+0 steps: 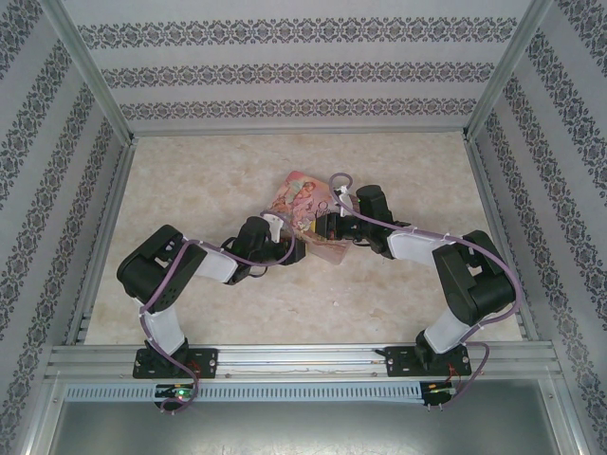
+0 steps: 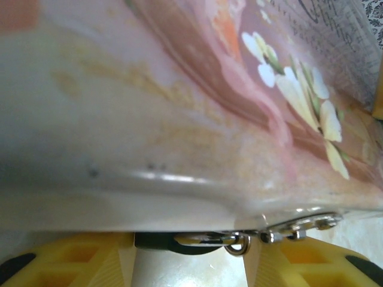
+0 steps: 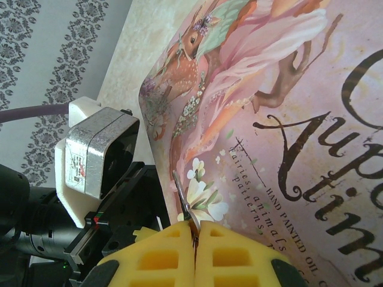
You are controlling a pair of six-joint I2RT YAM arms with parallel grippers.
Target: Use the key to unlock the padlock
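Note:
The decorated pink tin (image 1: 302,194) lies mid-table, its side (image 2: 179,119) close to the left wrist camera. Under the tin's rim hangs the small padlock (image 2: 179,242), dark in shadow, with its silvery shackle (image 2: 239,245) beside the tin's metal hasp (image 2: 299,226). My left gripper (image 2: 190,248) has a yellow finger on each side of the padlock and is still part open. It sits at the tin's near edge (image 1: 296,249). My right gripper (image 3: 194,226) is shut on the thin silver key (image 3: 182,200), whose blade points at the tin's lid edge (image 3: 269,119). From above, the right gripper (image 1: 329,227) sits at the tin's right side.
The left arm's wrist camera housing (image 3: 96,155) is close to the left of the key. Patterned walls (image 1: 57,190) and metal frame rails (image 1: 294,355) enclose the marbled table (image 1: 190,180). Both arms meet at the tin.

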